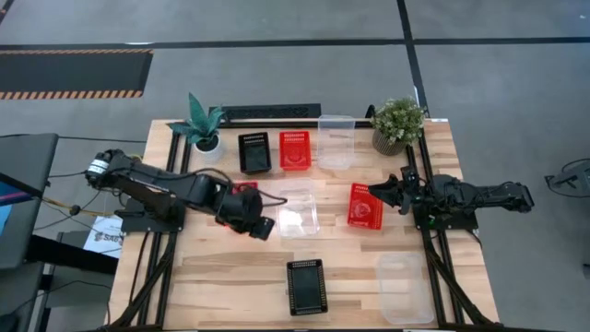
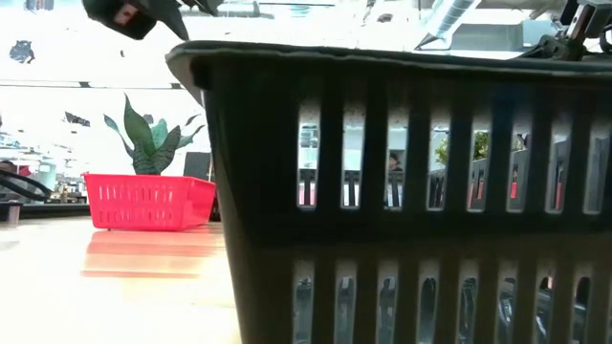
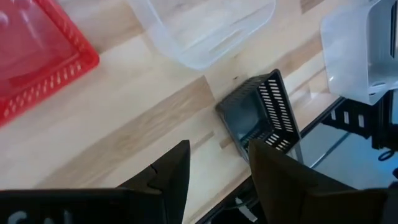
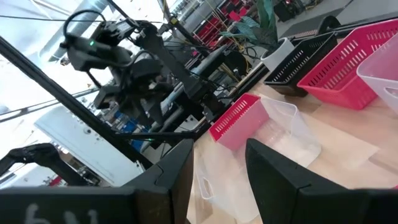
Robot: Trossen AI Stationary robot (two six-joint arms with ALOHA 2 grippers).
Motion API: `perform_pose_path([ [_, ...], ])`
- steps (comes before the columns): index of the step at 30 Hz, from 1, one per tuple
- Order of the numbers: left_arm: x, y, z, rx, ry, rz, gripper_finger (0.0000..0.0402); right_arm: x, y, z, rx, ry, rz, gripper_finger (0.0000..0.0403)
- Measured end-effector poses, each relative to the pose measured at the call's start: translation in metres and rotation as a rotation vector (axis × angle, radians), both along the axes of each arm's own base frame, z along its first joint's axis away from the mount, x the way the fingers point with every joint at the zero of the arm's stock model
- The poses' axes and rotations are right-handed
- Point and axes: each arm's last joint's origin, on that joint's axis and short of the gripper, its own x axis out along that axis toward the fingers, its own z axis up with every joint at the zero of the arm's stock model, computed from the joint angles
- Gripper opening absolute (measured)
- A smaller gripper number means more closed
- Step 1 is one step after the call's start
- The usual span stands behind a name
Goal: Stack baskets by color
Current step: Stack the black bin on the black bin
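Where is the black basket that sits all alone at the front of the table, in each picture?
High view: the lone black basket lies at the bottom centre.
Low view: it fills the right and centre, very close.
Left wrist view: it is right of centre, seen past the left end effector.
Right wrist view: not in it.
Shared landmark: the spiky-leaved potted plant.
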Motion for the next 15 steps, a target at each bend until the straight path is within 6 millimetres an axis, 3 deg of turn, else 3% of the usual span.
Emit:
perform_pose_path([
  [15,-0.015,-0.051,0.003,-0.059,-0.051,0.188,0.015,0.0,0.0,0.0,0.01,0.003,0.001,0.0169],
])
